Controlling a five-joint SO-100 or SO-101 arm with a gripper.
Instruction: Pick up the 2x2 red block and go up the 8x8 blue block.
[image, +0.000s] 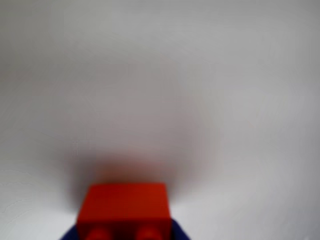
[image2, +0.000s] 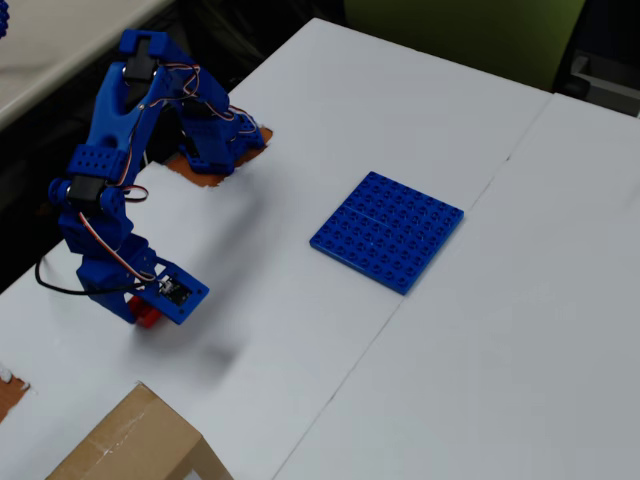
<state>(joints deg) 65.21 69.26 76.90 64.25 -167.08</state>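
The 2x2 red block (image: 124, 210) fills the bottom of the wrist view, studs facing the camera, with blue fingers showing at both of its lower corners. My gripper (image: 124, 231) is shut on it, above a blurred white table. In the overhead view the gripper (image2: 145, 315) sits at the far left, and a bit of the red block (image2: 148, 318) shows under the blue wrist. The 8x8 blue block (image2: 388, 230) lies flat near the table's middle, well to the right of the gripper, and is out of the wrist view.
A cardboard box (image2: 130, 445) stands at the bottom left, close to the gripper. The arm's base (image2: 215, 150) is fixed at the upper left. A seam (image2: 400, 300) runs diagonally between two white boards. The table edge (image2: 60, 260) lies left of the arm.
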